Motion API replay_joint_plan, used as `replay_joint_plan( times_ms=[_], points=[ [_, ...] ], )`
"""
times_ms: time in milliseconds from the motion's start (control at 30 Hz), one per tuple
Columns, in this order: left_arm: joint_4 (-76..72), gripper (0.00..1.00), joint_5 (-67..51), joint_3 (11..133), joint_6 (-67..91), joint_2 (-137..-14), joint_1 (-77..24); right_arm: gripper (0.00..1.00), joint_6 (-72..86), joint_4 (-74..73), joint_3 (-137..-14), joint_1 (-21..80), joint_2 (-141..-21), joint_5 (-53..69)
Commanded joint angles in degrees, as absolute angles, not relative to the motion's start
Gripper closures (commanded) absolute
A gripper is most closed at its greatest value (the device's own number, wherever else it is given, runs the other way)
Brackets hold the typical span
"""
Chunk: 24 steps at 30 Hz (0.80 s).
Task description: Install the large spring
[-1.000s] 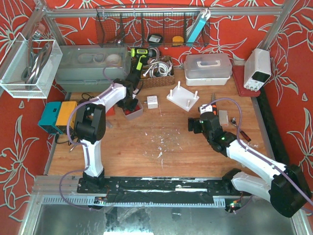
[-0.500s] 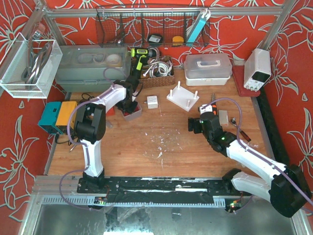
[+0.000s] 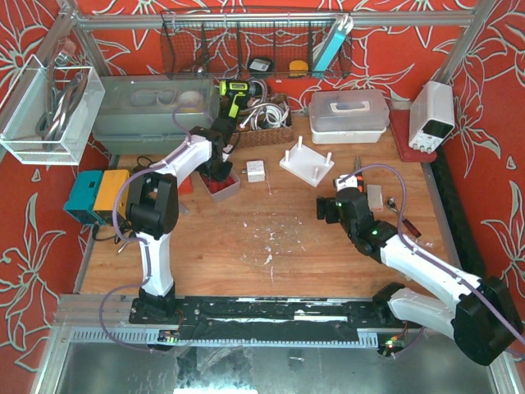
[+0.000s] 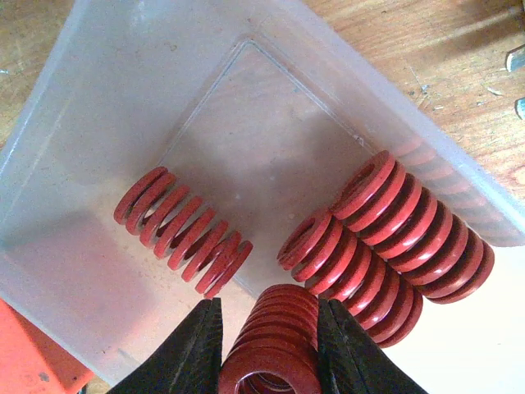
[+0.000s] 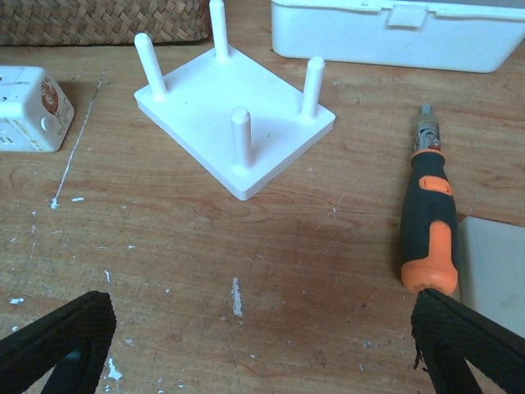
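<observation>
A clear plastic bin point(image 4: 123, 107) holds several red springs. My left gripper point(image 4: 269, 305) reaches into it, shut on one thick red spring point(image 4: 275, 349) with a black finger pressed against each side. A thinner spring point(image 4: 182, 231) lies to the left. Two fatter ones point(image 4: 349, 267) point(image 4: 420, 226) lie side by side to the right. From above, the left gripper point(image 3: 220, 172) sits over this bin point(image 3: 228, 187) at the back left. The white base with upright pegs point(image 5: 234, 123) point(image 3: 307, 164) stands ahead of my right gripper point(image 5: 262, 345), which is open over bare wood.
An orange and black screwdriver point(image 5: 430, 222) lies right of the peg base. A white lidded box point(image 5: 394, 33) sits behind it and a small white block point(image 5: 25, 111) to its left. A wicker basket point(image 3: 264, 116), grey tub point(image 3: 152, 111) and power supply point(image 3: 432, 115) line the back.
The left gripper's fingers have closed in on the spring inside the bin, and its wrist has shifted slightly toward the back. The right arm has stayed put.
</observation>
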State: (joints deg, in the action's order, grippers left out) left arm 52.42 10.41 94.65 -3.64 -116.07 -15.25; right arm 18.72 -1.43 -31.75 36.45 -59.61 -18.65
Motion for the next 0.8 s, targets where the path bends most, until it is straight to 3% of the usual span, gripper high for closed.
replay_joint_plan(
  times_ms=[0, 600, 767],
  points=[
    [52.0, 0.76, 10.9, 95.5, -4.4, -116.2, -15.0, 0.01, 18.4, -2.3, -31.8, 36.8, -58.0, -20.5],
    [50.4, 0.79, 12.7, 94.3, -4.4, -115.3, -15.0, 0.01, 18.4, -2.7, -31.7, 36.8, -56.7, -20.7],
    [51.6, 0.74, 12.6, 93.8, -3.5, -114.1, -14.9, 0.01, 18.4, -2.5, -31.5, 36.9, -56.4, -20.7]
  ],
)
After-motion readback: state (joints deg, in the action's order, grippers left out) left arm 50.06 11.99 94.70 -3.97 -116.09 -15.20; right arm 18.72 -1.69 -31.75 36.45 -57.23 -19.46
